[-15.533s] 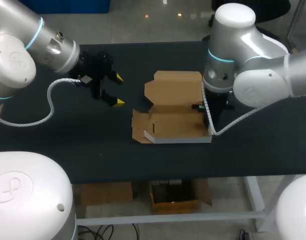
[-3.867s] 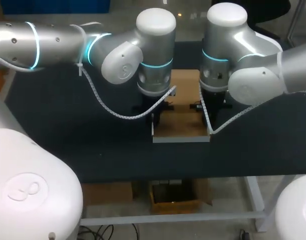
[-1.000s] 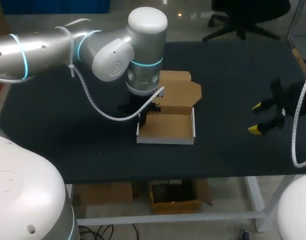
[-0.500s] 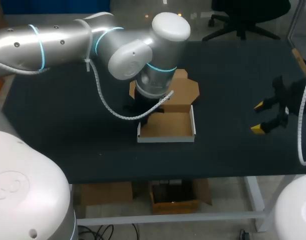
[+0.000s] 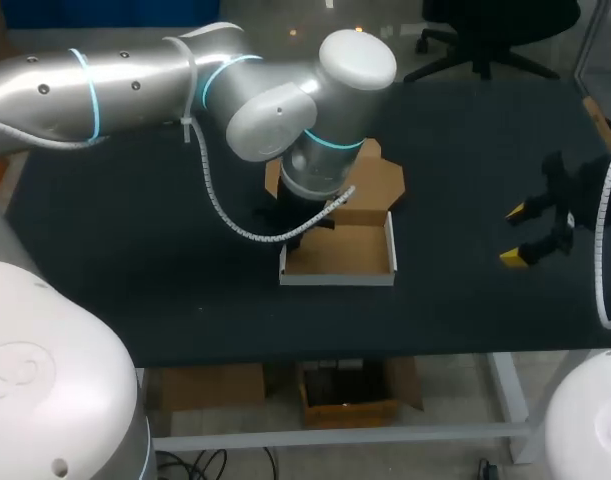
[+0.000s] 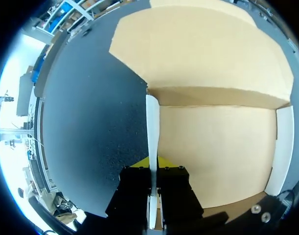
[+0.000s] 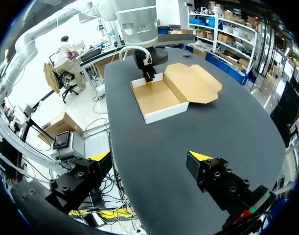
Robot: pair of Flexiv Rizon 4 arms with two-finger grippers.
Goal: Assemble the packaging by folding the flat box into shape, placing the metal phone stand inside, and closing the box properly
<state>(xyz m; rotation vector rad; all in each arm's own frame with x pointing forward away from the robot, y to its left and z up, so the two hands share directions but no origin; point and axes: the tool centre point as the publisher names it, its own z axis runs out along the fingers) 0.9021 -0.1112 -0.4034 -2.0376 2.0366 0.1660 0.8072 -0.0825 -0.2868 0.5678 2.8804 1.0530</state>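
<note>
1. The box (image 5: 337, 252) sat about mid-tabletop (image 5: 135, 250) as an open tray. Its lid (image 5: 380, 185) lay flat at the tray's 12 o'clock.
2. The left tool (image 6: 152, 196) was nearly closed and pinched the tray's 9 o'clock side wall (image 6: 152, 122), one finger inside and one outside. The white wall ran straight up between them.
3. The right tool (image 5: 515, 235) was parked well off at the box's 3 o'clock, spread wide with nothing in it.
4. I couldn't spot the phone stand in any view, so my guess is the job was only at the forming stage.
5. Tips for this step, just my take:
   - Keep the pinch low on the wall and square to it so the card creases at the fold line and doesn't bow.
   - Let go straight upward so the tray doesn't get dragged.
   - Check the 3 o'clock wall stands just as upright before anything goes inside.
   - Leave the lid alone until the stand is in.
</note>
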